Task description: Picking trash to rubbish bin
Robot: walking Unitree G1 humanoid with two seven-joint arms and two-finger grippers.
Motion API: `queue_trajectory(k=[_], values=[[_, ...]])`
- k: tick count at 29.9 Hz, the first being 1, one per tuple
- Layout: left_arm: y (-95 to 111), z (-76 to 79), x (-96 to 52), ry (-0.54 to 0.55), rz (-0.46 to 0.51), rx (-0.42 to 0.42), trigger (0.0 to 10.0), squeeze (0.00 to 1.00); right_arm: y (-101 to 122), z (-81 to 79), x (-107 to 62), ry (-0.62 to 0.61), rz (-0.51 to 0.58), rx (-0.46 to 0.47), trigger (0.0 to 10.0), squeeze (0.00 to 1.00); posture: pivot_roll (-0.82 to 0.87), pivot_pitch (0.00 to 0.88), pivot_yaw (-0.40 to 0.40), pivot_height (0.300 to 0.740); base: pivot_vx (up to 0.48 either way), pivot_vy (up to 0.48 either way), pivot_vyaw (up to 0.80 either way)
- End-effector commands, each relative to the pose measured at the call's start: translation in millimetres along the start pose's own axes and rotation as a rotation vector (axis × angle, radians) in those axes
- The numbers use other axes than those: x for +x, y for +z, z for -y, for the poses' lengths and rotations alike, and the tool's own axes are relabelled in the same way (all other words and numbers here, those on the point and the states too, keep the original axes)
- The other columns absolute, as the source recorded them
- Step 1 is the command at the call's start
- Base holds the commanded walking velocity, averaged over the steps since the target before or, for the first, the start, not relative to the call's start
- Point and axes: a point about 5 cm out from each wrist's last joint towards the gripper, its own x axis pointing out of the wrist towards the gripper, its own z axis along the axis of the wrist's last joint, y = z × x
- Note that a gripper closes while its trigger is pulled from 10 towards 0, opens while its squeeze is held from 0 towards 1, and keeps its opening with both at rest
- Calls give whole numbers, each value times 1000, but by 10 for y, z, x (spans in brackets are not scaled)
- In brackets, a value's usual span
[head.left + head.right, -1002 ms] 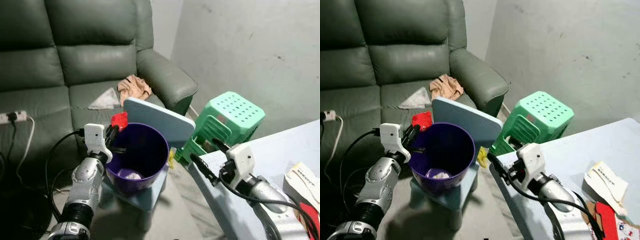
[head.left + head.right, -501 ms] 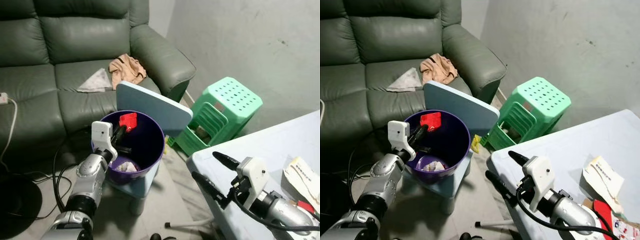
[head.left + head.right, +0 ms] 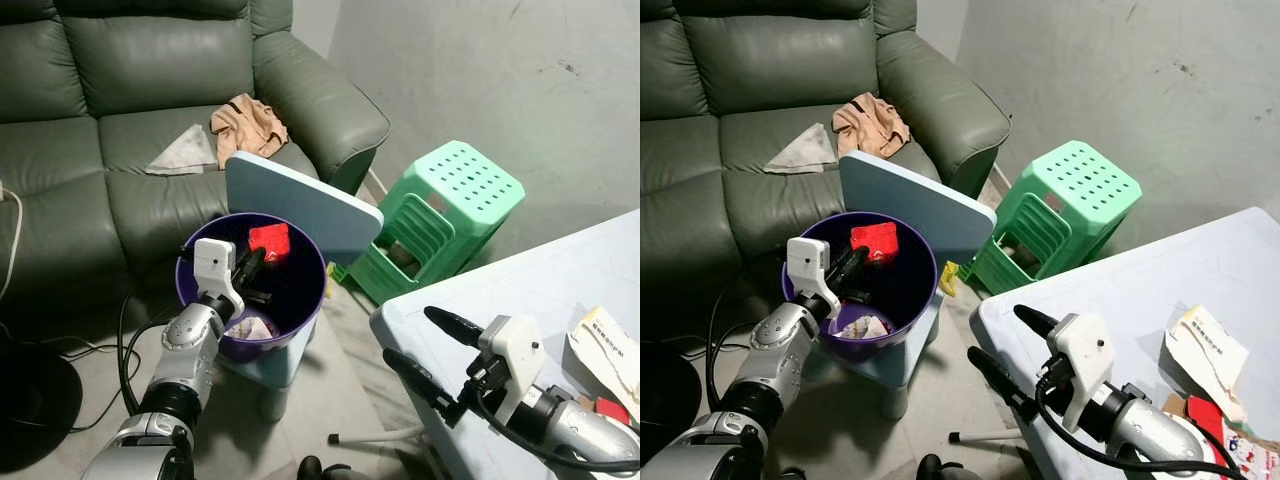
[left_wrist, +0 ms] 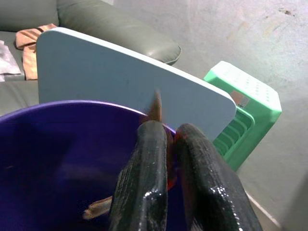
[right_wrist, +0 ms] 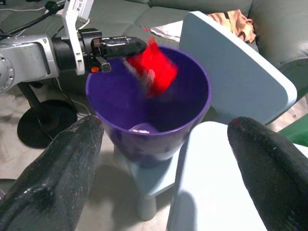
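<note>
We hold our left gripper (image 3: 256,272) over the purple bin (image 3: 304,310), its fingers clamped on a red scrap (image 3: 268,239) that sits just inside the rim. We judge this to be the drop step: the next move calls for parting the fingers so the scrap falls onto the crumpled paper (image 3: 861,326) at the bottom. Our right gripper (image 3: 428,345) hangs spread wide and empty above the tabletop's edge.

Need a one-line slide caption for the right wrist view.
Left gripper over purple bin, red wrapper at its fingertips.
</note>
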Motion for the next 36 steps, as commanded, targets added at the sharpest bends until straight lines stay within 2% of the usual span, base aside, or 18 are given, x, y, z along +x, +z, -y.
queue_trajectory(k=[1,21,31,32,33,34,36], values=[[-43,56,3,-22,-6,-21,10000,1000,43,28,-44,-12,-7,-18,10000,0,-198,242,-216,740,0,0,0],[16,19,15,-15,26,-26,10000,1000,49,61,27,-5,-1,-12,10000,0,-176,219,-214,740,0,0,0],[146,-63,-10,39,101,19,10000,1000,37,177,164,-62,86,25,10000,0,-105,185,-175,740,0,0,0],[165,-71,-15,49,114,16,10000,776,38,205,196,-77,104,34,10000,0,-93,176,-170,740,0,0,0],[177,-70,-19,53,123,18,10000,482,42,218,210,-84,114,34,10000,0,-93,176,-170,740,0,0,0],[192,-67,-24,57,136,20,10000,0,45,232,230,-92,123,33,10000,0,-81,168,-164,740,0,0,0],[216,-59,-37,62,156,23,10000,0,49,266,278,-112,150,32,10000,0,-67,156,-157,740,0,0,0]])
